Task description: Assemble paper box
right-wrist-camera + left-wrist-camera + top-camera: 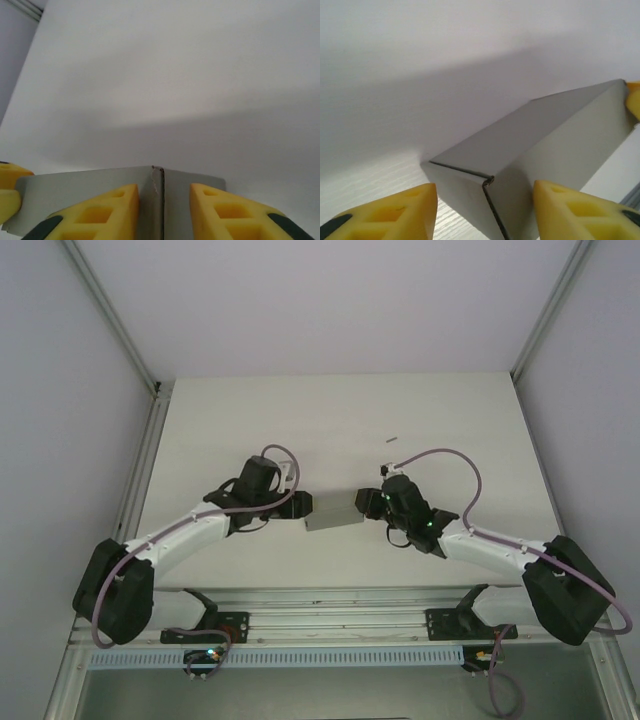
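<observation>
Left gripper (300, 508) and right gripper (366, 502) flank the plain grey paper box (333, 512) on the table (330, 420), top view. Left wrist: yellow fingers (395, 212) spread, box corner between them. Right wrist: fingers parted, straddling a box edge.

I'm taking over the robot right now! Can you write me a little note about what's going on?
Left gripper: open, astride a corner of the paper box.
Right gripper: open, astride the box's other end.
Where: the paper box sits on the table, between both grippers.
Done: folded into a low box shape.
To do: check for loose flaps, which I cannot tell from here; then back the arms away.
</observation>
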